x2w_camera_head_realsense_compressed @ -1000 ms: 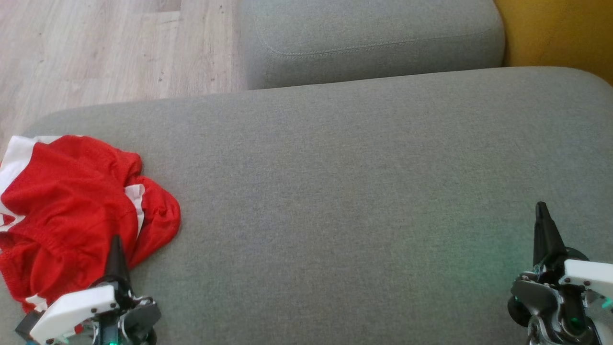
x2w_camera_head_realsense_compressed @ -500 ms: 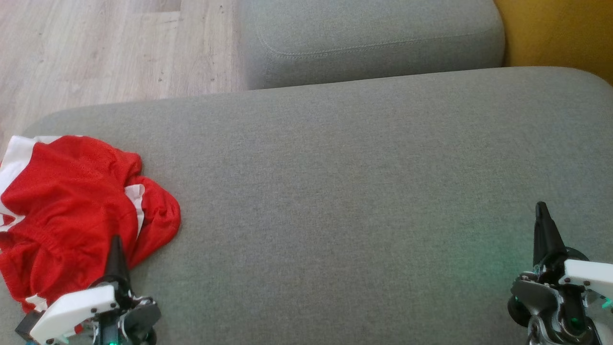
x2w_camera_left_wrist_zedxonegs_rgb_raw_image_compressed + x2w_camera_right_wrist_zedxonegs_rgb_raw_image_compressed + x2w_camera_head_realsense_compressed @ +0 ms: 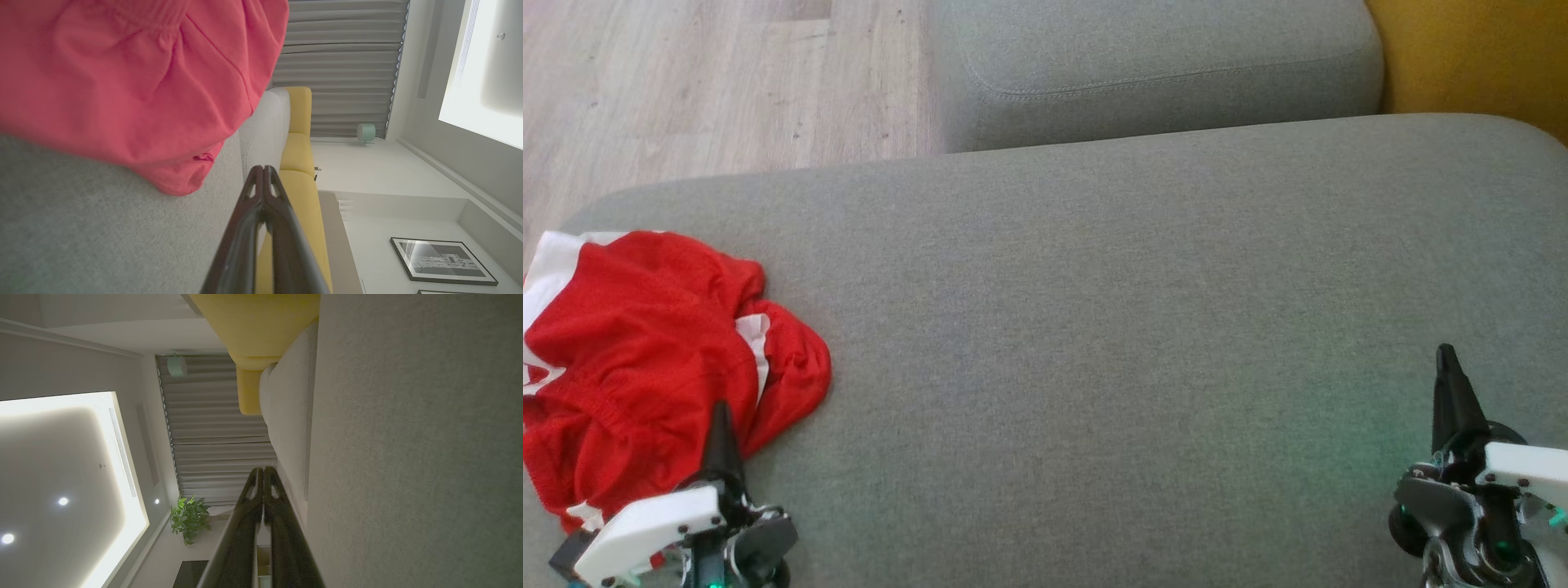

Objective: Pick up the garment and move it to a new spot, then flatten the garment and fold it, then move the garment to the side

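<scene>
Garment (image 3: 645, 359), red mesh shorts bunched at sofa cushion (image 3: 1094, 327) left end; likely light, limp, slippery, best pinched at waistband; left gripper (image 3: 721, 416) and right gripper (image 3: 1445, 359) clenched, empty.

My head looks down on the grey cushion (image 3: 1094, 327); both wrist cameras skim it closely, sideways, toward twelve o'clock.
</scene>
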Tool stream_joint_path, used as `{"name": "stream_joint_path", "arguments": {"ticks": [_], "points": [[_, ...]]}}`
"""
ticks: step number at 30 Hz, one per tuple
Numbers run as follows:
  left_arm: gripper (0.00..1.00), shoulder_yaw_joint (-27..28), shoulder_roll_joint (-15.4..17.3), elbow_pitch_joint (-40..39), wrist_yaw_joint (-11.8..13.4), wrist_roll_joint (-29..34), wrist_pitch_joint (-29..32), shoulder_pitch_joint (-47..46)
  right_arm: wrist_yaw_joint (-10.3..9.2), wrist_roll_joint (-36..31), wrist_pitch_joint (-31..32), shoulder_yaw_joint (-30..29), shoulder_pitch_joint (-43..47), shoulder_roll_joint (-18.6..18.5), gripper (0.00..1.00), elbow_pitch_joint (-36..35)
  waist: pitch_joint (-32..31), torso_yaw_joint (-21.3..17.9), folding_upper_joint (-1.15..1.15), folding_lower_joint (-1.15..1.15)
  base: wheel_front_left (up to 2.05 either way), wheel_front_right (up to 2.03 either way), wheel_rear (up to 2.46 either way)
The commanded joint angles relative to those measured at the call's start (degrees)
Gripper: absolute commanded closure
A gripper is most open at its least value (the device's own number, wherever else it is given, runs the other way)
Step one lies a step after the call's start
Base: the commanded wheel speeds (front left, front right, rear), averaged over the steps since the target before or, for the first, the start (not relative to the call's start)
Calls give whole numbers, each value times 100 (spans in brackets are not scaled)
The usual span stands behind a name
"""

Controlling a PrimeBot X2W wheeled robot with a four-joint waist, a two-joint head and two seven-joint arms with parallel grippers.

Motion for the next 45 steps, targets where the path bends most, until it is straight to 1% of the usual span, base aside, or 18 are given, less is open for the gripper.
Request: {"name": "stream_joint_path", "arguments": {"ticks": [1, 2, 5, 10, 14, 22, 31, 45], "points": [[0, 202, 26, -162, -40, 52, 40, -298, -4, -14, 32, 121, -316, -29, 0, -180, 0, 0, 0, 0, 0, 0, 0], [0, -7, 1, 37, 3, 0, -2, 5, 0, 1, -1, 2, 8, 2, 0, 35, 0, 0, 0, 0, 0, 0, 0], [0, -44, -7, 264, 4, 3, -8, 116, 0, 3, -4, 17, 128, 22, 0, 266, 1, 0, 0, 0, 0, 0, 0], [0, -108, -5, 247, 3, 70, -92, 96, 0, -20, -83, 135, 106, 19, 0, 214, 5, 1, 0, 0, 0, 0, 0], [0, -124, -4, 216, 1, 242, -159, 81, 0, -164, -158, 252, 68, 2, 0, 199, 11, 3, 0, 0, 0, 0, 0], [0, -174, -2, 88, 51, 894, -294, 56, -1, -878, -294, 386, 7, 2, 0, 185, 33, 10, 0, 0, 0, 0, 0], [0, -323, 0, -108, 201, 1696, -446, 52, -1, -1784, -446, 502, -28, 10, 0, 130, 52, 22, 0, 0, 0, 0, 0], [0, -501, 4, -253, 387, 2600, -664, 40, -1, -2697, -666, 789, -91, 6, 0, 61, 66, 35, 0, 0, 0, 0, 0]]}}
